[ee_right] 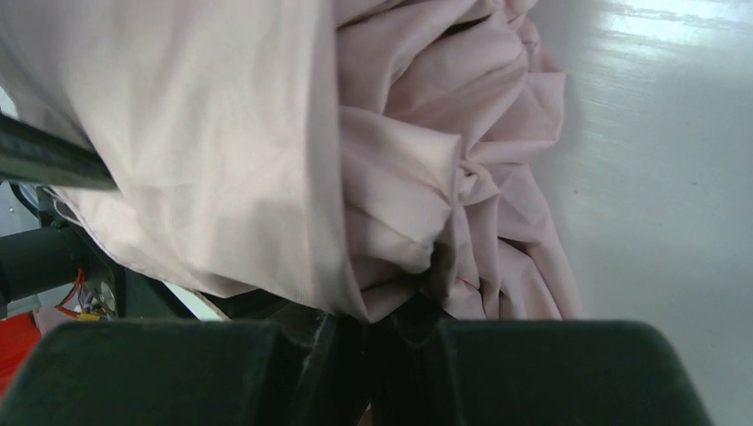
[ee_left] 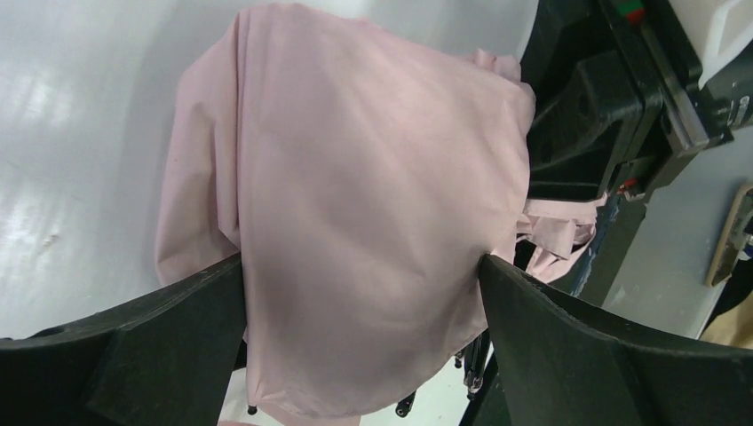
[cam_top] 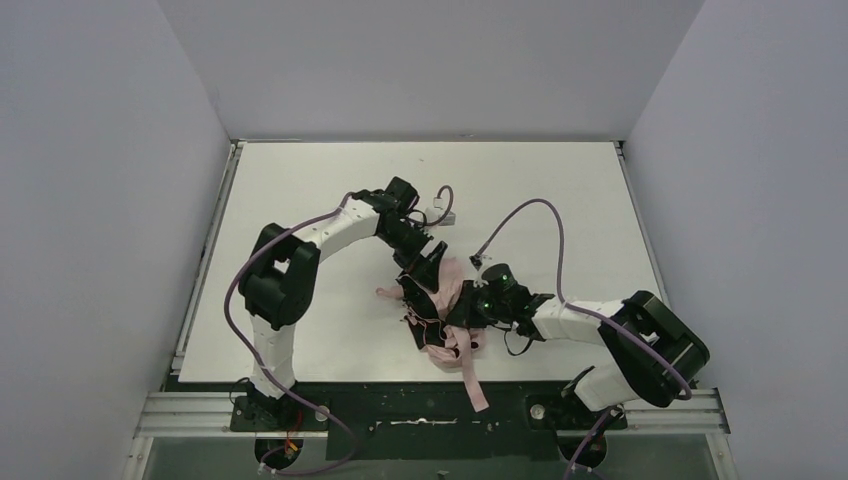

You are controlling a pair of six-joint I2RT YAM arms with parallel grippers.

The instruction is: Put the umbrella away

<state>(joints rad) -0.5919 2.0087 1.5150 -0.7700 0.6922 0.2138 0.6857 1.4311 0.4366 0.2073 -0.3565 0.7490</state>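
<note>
Cables [cam_top: 530, 203] loop over the surface [cam_top: 300, 190]; umbrella [ee_left: 373, 204] is a crumpled pink heap, left fingers [ee_left: 160, 346] wide open around it, right fingers [ee_right: 178, 373] pinching fabric.

A: Where did the umbrella [cam_top: 437, 300] sit?
B: On the table [cam_top: 320, 190], close to the near edge, roughly mid-width. Its strap [cam_top: 475, 385] trailed over that edge.
A: And the arms?
B: Left gripper [cam_top: 428, 264] was on its far side, jaws straddling the fabric. Right gripper [cam_top: 462, 313] was on its right side, fabric between its jaws.
</note>
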